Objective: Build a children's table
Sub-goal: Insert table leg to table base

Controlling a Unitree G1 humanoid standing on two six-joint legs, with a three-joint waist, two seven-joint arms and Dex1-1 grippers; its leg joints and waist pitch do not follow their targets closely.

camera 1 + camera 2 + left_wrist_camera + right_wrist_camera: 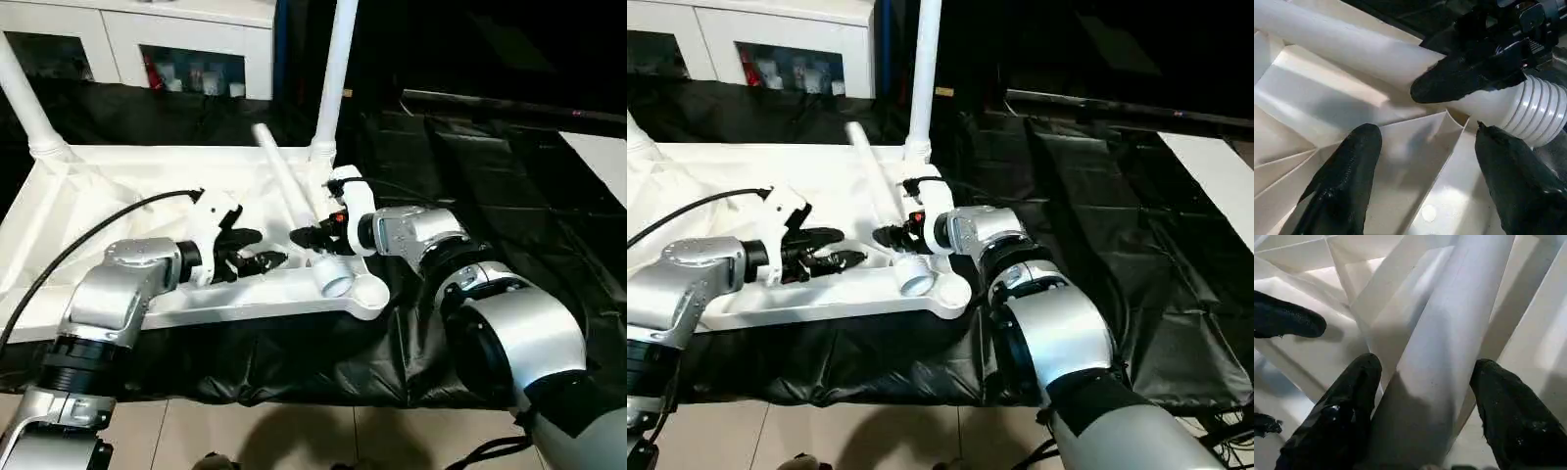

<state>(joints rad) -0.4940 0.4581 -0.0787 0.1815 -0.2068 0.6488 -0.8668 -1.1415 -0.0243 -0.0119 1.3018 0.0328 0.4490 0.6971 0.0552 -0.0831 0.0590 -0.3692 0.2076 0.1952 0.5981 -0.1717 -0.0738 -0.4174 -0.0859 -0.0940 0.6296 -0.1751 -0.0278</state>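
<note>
The white table top (245, 299) lies upside down on black cloth, its ribs facing up. Two legs stand upright in the far corner sockets, one on the left (22, 98) and one on the right (333, 69). A third, loose leg (284, 181) lies slanted across the ribs, its threaded end (1533, 112) close to the near right corner socket (370, 294). My right gripper (306, 235) is shut on this leg near the threaded end, one finger on each side of the tube (1440, 333). My left gripper (257, 250) is open just to the left, with a rib (1415, 132) between its fingers.
Black cloth (470, 157) covers the surface under and to the right of the table top. A white cabinet (147, 39) stands behind. A black cable (88, 235) arcs from my left arm over the top's left part. Pale floor (245, 431) shows at the near edge.
</note>
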